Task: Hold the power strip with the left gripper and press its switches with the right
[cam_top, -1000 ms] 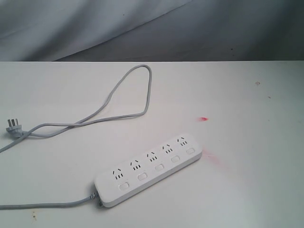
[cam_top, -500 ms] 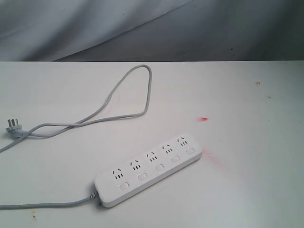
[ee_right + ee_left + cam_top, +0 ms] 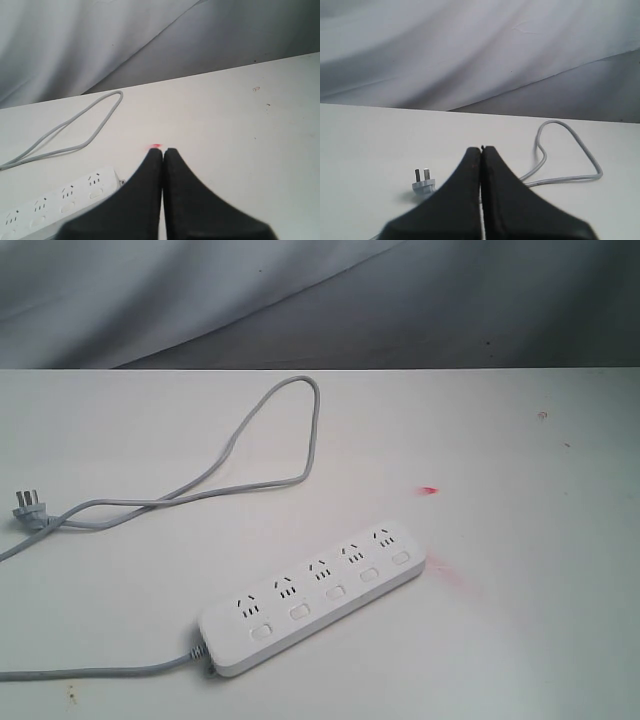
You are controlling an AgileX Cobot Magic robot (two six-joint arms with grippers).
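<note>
Strip: long white rounded plastic power strip (image 3: 312, 598), flat on white table (image 3: 530, 640), set diagonal, outlets up, nothing touching it.
Switches: five small white rounded-rect switches (image 3: 333, 592) in a row along strip, one by ea. outlet, on the long edge nearer the exterior cam.
Cable: thin grey cable (image 3: 268, 440), out of strip's lower end, wide loop lying well behind strip.
Plug: small grey plug w/ metal prongs (image 3: 27, 506), far off to the side of strip's cable end.
Left gripper: left gripper (image 3: 481, 149), black fingers (image 3: 465, 175) pressed flat together, no gap, nothing held; held high, well back from plug (image 3: 422, 182), apart from strip.
Right gripper: right gripper (image 3: 163, 151), black fingers (image 3: 182, 185) closed tight, nothing between; held high, well back from strip's (image 3: 55, 200) free end, not touching it.
Marks: small red mark (image 3: 429, 490) a bit beyond strip's free end; faint pink smear (image 3: 448, 575) just beside that end.
Backdrop: wrinkled grey cloth (image 3: 300, 300) behind table, well behind strip.
</note>
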